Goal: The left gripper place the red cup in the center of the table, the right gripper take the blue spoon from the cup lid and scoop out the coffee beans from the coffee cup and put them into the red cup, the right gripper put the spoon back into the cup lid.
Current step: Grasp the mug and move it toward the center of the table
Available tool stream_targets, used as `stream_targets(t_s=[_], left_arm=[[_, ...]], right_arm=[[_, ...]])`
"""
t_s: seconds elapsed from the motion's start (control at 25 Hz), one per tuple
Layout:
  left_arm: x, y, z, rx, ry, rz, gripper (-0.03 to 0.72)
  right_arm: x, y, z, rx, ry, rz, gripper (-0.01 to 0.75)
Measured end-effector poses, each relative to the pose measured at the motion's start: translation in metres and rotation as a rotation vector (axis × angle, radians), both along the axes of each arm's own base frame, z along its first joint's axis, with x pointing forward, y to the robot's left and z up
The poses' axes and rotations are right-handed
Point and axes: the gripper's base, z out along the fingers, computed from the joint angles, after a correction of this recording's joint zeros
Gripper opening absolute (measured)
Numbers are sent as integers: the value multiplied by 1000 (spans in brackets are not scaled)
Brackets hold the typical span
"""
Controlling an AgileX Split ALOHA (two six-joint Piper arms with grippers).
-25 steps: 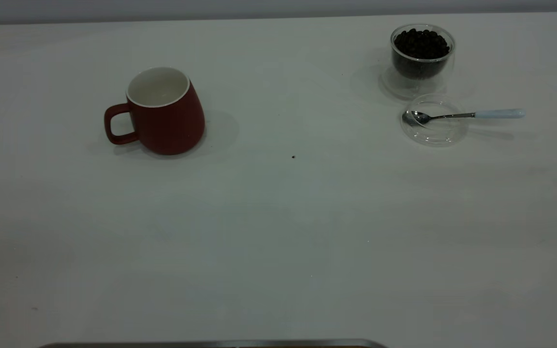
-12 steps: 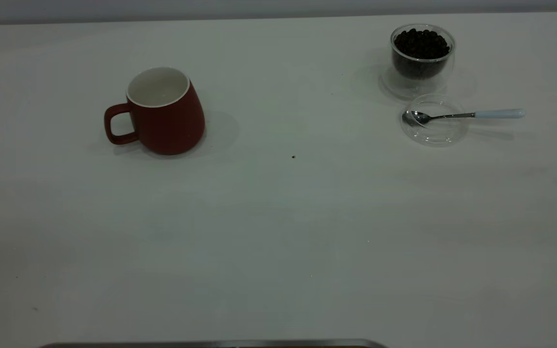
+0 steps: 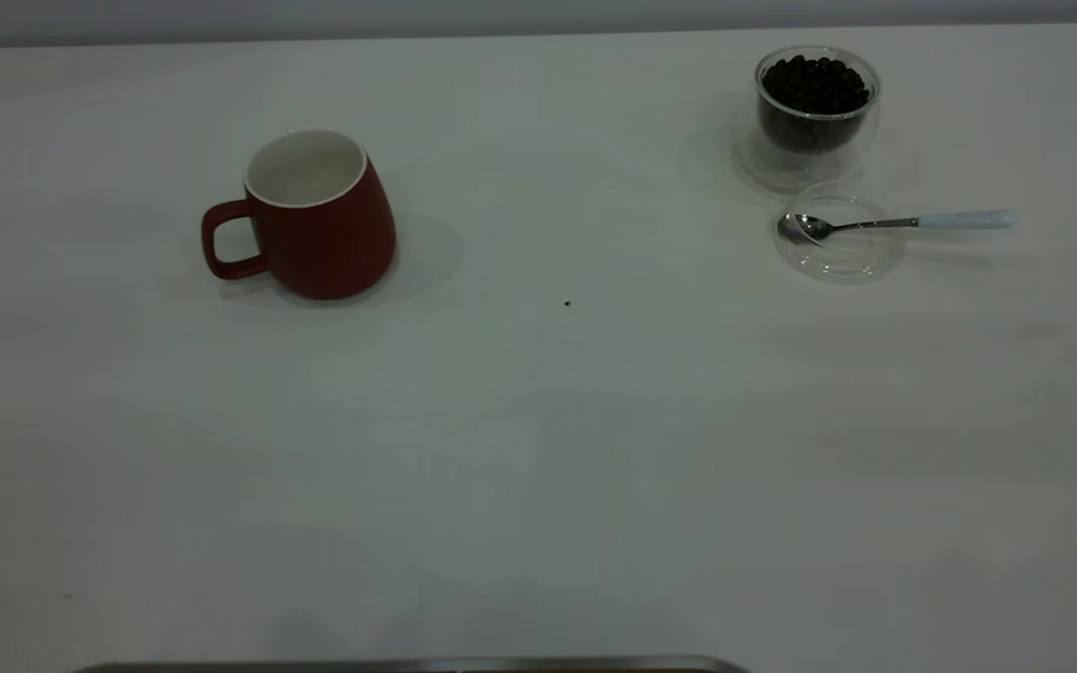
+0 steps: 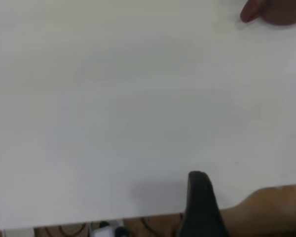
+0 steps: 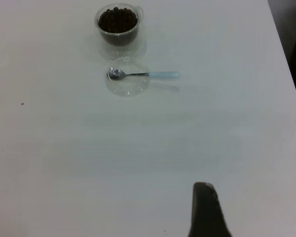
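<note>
The red cup (image 3: 319,220) stands upright and empty on the left half of the white table (image 3: 538,449), handle pointing left. Only its edge shows in the left wrist view (image 4: 278,11). The glass coffee cup (image 3: 816,107) full of coffee beans stands at the far right. In front of it lies the clear cup lid (image 3: 840,245) with the blue-handled spoon (image 3: 912,222) resting in it, handle pointing right. All three also show in the right wrist view: coffee cup (image 5: 118,24), lid (image 5: 128,83), spoon (image 5: 145,74). The left gripper (image 4: 200,197) is over the table's near edge, far from the red cup. The right gripper (image 5: 204,207) is well short of the spoon. Neither arm shows in the exterior view.
A small dark speck (image 3: 567,303) lies near the table's middle. A grey metal edge (image 3: 408,665) runs along the bottom of the exterior view. The table's right edge (image 5: 286,74) shows in the right wrist view.
</note>
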Motion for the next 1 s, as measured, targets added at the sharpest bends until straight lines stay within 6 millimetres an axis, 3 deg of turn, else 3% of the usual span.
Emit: stream_targets(t_s=[0.32, 0.6, 0.88, 1.0], left_arm=[[104, -5, -20, 23, 228, -56, 587], [187, -23, -41, 30, 319, -149, 587], [220, -26, -59, 56, 285, -212, 587], [231, -27, -77, 62, 321, -229, 587]], right_arm=[[0, 0, 0, 1, 0, -1, 525], [0, 0, 0, 0, 0, 0, 525], [0, 0, 0, 0, 0, 0, 525], [0, 0, 0, 0, 0, 0, 525]])
